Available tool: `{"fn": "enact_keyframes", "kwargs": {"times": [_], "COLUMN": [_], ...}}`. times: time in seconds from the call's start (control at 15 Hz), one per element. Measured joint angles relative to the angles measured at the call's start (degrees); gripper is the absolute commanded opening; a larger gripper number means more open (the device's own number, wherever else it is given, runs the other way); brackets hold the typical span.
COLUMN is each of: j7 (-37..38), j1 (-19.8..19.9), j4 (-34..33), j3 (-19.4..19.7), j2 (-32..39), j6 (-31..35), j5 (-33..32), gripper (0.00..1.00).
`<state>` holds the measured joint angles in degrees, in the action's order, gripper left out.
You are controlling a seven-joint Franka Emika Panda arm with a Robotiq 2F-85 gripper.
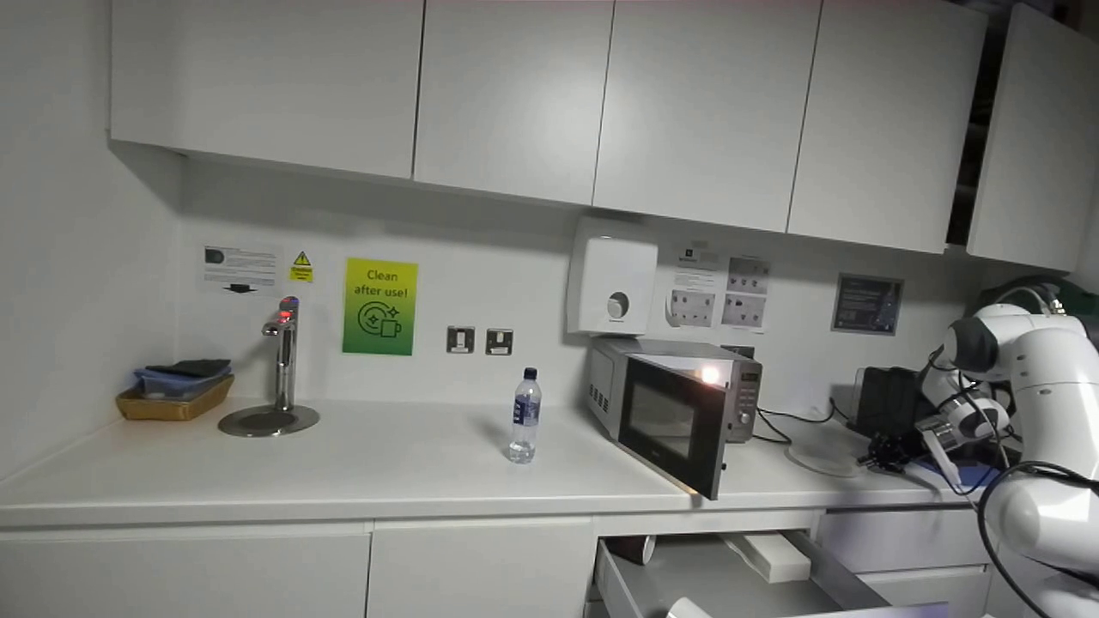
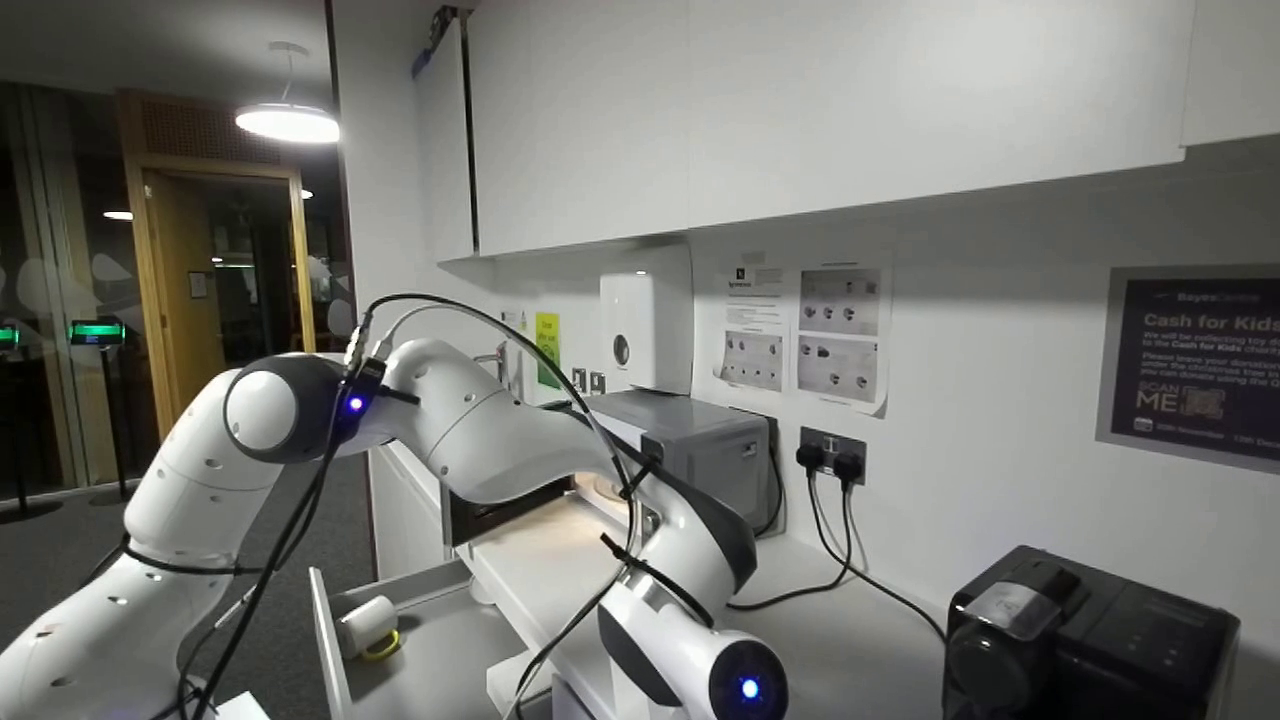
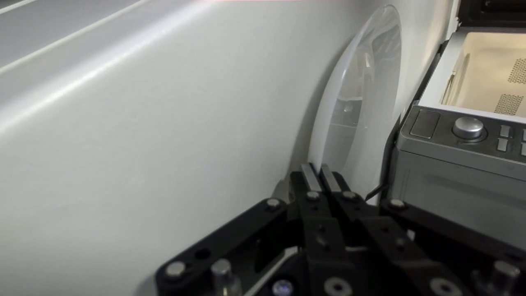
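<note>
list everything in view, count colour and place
counter: one, white, along wall
microwave: one, grey, open, on counter
plate: one, whitish, beside microwave
bottle: one, clear, on counter
coffee machine: one, black, on counter
tap: one, chrome, on counter
tray: one, tan, on counter
tub: one, blue, in tray
drawer: one open, grey, below counter
mug: one, white and yellow, in drawer
cup: one, dark, in drawer
box: one, white, in drawer
cupboards: several, white, above counter
dispenser: one, white, on wall
notices: several, mixed, on wall
sockets: several, metal, on wall
lamp: at least one, white, overhead
arm: one, white and black, over counter
tool: one, black, closed on plate rim
</note>
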<state>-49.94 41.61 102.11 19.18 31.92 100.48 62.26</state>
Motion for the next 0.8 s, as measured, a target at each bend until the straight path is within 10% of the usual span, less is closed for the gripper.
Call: {"fn": "enact_keyframes", "kwargs": {"times": [0.8], "j7": [0.0], "j1": [1.31], "j4": [-0.74], "j3": [-1.34], "j2": [0.8], "j6": [-0.64], "j5": [0.0], "gripper": [0.01]}}
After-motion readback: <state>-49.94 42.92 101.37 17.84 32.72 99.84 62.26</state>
